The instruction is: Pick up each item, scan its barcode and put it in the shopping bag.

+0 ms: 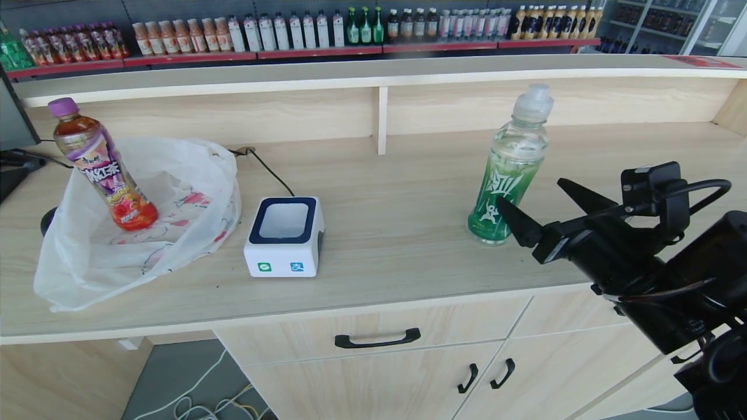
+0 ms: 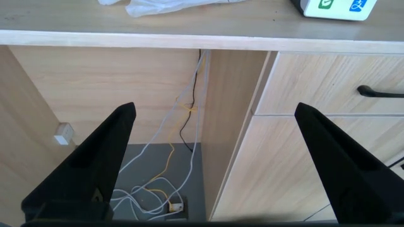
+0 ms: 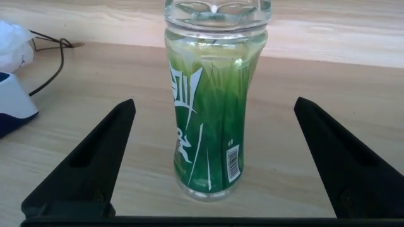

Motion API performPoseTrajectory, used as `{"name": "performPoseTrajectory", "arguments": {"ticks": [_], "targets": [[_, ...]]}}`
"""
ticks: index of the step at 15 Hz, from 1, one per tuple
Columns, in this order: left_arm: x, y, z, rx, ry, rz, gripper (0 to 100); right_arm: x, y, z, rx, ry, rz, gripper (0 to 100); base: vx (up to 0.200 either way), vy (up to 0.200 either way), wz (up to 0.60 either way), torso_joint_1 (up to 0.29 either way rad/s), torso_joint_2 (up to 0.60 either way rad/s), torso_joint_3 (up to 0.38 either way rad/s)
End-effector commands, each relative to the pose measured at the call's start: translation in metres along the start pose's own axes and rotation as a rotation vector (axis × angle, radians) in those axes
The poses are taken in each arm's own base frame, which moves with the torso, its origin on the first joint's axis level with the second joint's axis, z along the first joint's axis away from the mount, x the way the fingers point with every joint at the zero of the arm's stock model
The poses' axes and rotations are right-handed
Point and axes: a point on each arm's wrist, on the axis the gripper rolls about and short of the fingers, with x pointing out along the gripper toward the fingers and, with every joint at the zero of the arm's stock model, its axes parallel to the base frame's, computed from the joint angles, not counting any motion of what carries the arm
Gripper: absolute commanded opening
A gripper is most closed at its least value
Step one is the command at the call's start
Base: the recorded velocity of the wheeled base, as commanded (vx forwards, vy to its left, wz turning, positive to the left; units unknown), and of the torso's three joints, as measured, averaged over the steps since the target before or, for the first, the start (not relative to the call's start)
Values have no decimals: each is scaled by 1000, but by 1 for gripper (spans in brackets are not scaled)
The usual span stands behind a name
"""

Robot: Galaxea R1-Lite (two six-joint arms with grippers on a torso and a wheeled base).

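Green bottle (image 1: 508,175) (image 3: 211,126) stands upright on the right part of the desk (image 1: 397,256), its barcode (image 3: 234,162) turned toward the right arm. The right jaws are spread wide and hold nothing; they sit low over the desk just beside the bottle, which lines up with the gap between them, untouched. A tea bottle with a purple cap (image 1: 102,169) stands upright inside the white shopping bag (image 1: 192,192) (image 2: 158,6) at the left end of the desk. The scanner (image 1: 284,236) (image 2: 334,7) (image 3: 12,104), a white box with a dark blue rim, rests between bag and green bottle, apart from both, its cable (image 1: 271,172) running toward the back. The left jaws are released as well, empty, hanging below the desk's edge before the cabinet front, near a drawer handle (image 2: 379,93) and loose wires (image 2: 158,183) on the floor.
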Motion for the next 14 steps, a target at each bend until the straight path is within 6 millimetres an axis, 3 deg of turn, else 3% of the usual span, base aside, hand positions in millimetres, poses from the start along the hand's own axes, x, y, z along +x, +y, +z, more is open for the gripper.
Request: {"name": "performPoseTrajectory", "arguments": {"ticks": [1,7,14], "targets": [[0,0,0,0,-2,1,100,11,3,-10,-1,16,5,100,0,0,0,0,0,0],[0,0,0,0,-2,1,100,29,5,-20,-19,16,2,100,0,0,0,0,0,0],[0,0,0,0,-1,1,100,42,7,-14,-63,-32,-5,100,0,0,0,0,0,0]]}}
